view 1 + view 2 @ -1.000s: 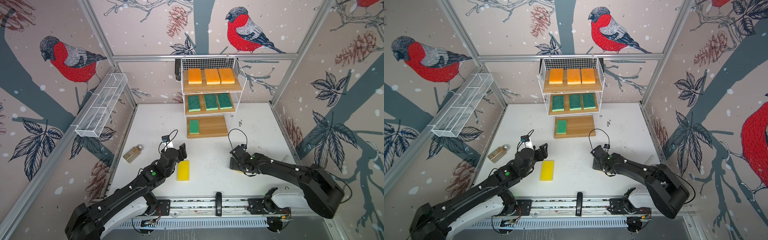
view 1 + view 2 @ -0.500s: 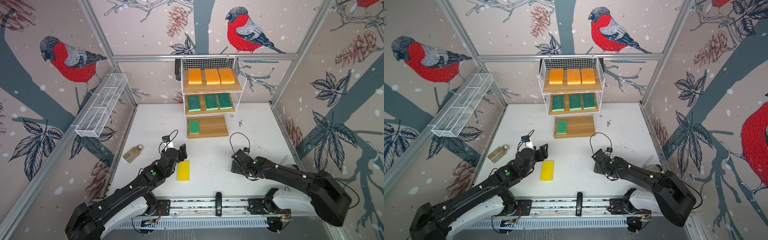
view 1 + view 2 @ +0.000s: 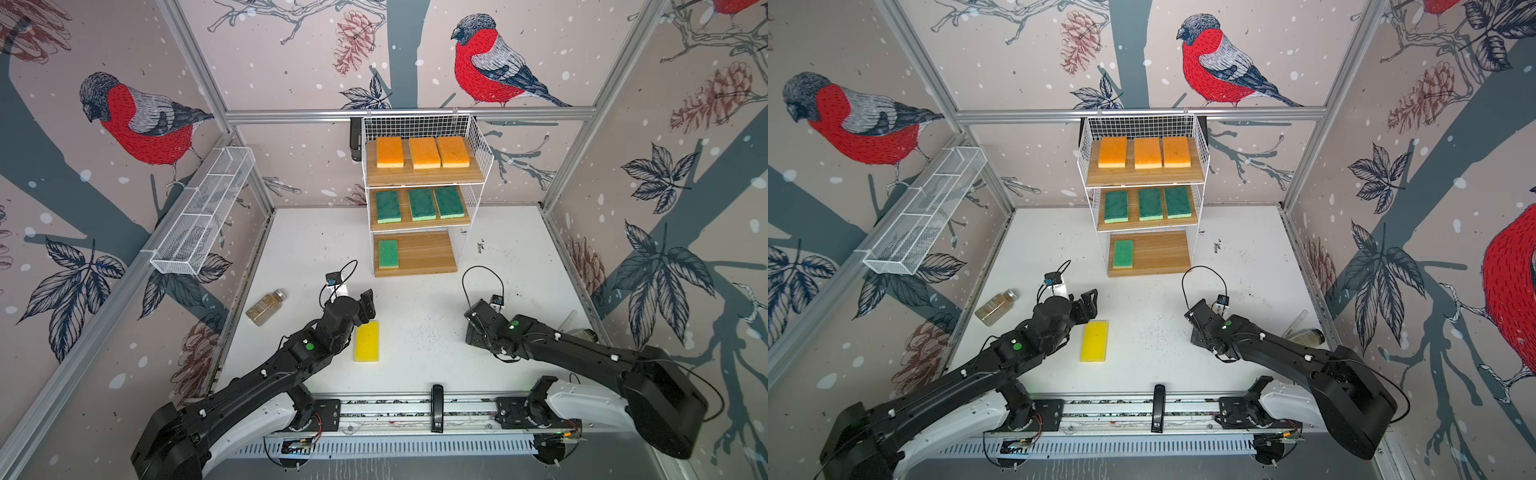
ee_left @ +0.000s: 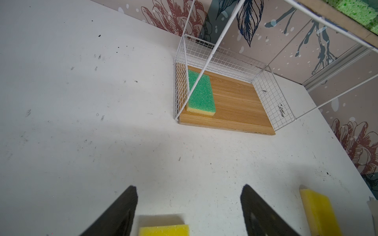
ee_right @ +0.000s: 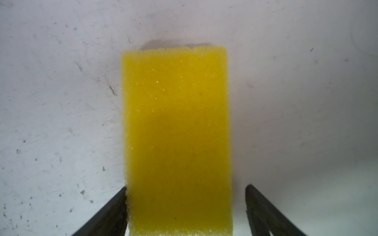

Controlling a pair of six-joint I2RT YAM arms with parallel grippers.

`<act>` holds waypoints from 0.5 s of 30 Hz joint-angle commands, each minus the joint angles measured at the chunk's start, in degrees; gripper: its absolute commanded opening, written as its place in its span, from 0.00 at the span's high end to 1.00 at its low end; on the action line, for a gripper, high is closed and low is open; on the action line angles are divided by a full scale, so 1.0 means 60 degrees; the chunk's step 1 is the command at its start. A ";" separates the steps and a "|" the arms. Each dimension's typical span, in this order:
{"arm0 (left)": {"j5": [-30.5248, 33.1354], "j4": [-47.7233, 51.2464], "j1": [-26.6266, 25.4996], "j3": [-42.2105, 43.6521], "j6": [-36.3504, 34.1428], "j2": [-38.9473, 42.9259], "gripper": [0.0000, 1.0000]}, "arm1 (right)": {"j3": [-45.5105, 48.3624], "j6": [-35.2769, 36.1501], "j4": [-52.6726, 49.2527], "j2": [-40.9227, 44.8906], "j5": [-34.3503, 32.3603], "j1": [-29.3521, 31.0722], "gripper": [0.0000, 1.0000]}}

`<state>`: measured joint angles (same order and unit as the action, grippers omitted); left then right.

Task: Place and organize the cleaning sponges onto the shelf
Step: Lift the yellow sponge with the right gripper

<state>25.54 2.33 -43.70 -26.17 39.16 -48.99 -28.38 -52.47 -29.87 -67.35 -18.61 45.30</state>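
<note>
Your right end effector straddles a yellow sponge, jaws wide apart. Your left end effector stands wide too.

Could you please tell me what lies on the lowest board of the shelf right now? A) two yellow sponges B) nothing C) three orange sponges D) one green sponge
D: both top views show a single green sponge lying flat at the left end of the lowest board.
</note>
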 commanded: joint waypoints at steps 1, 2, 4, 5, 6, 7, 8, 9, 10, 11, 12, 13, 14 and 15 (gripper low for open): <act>-0.0093 -0.0220 0.0018 -0.0032 0.0051 -0.0115 0.20 | -0.0029 0.0009 -0.0082 0.0034 -0.0356 0.0015 0.11; -0.0104 -0.0219 0.0018 -0.0056 0.0063 -0.0152 0.20 | -0.0030 0.0014 -0.0069 0.0016 -0.0371 0.0011 0.11; -0.0129 -0.0220 0.0020 -0.0062 0.0080 -0.0227 0.20 | -0.0045 0.0034 -0.0061 -0.0076 -0.0372 0.0001 0.11; -0.0126 -0.0226 0.0022 -0.0066 0.0095 -0.0255 0.20 | -0.0045 0.0103 -0.0036 -0.0150 -0.0330 0.0009 0.12; -0.0138 -0.0225 0.0015 -0.0072 0.0102 -0.0286 0.20 | -0.0059 0.0185 0.0011 -0.0248 -0.0284 0.0009 0.13; -0.0133 -0.0220 0.0019 -0.0082 0.0117 -0.0307 0.20 | -0.0062 0.0237 0.0088 -0.0341 -0.0226 0.0009 0.14; -0.0140 -0.0215 0.0020 -0.0088 0.0124 -0.0316 0.20 | -0.0060 0.0300 0.0182 -0.0422 -0.0163 0.0011 0.16; -0.0143 -0.0225 0.0018 -0.0103 0.0124 -0.0338 0.20 | -0.0060 0.0329 0.0273 -0.0505 -0.0108 0.0011 0.18; -0.0149 -0.0210 0.0017 -0.0105 0.0135 -0.0345 0.20 | -0.0045 0.0385 0.0372 -0.0572 -0.0031 0.0015 0.20; -0.0148 -0.0204 0.0018 -0.0120 0.0143 -0.0354 0.20 | -0.0045 0.0410 0.0432 -0.0637 0.0010 0.0017 0.22; -0.0147 -0.0185 0.0018 -0.0135 0.0139 -0.0360 0.20 | -0.0060 0.0423 0.0452 -0.0687 0.0011 0.0019 0.22; -0.0153 -0.0183 0.0018 -0.0145 0.0153 -0.0360 0.20 | -0.0071 0.0423 0.0452 -0.0698 -0.0003 0.0018 0.22; -0.0155 -0.0190 0.0018 -0.0149 0.0157 -0.0360 0.20 | -0.0067 0.0424 0.0432 -0.0698 -0.0033 0.0015 0.23; -0.0142 -0.0180 0.0018 -0.0168 0.0154 -0.0360 0.20 | -0.0085 0.0432 0.0415 -0.0698 -0.0060 0.0017 0.23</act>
<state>24.47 2.26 -43.68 -26.59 40.05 -51.09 -28.67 -50.92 -26.96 -71.26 -18.98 45.34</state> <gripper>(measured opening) 0.803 0.771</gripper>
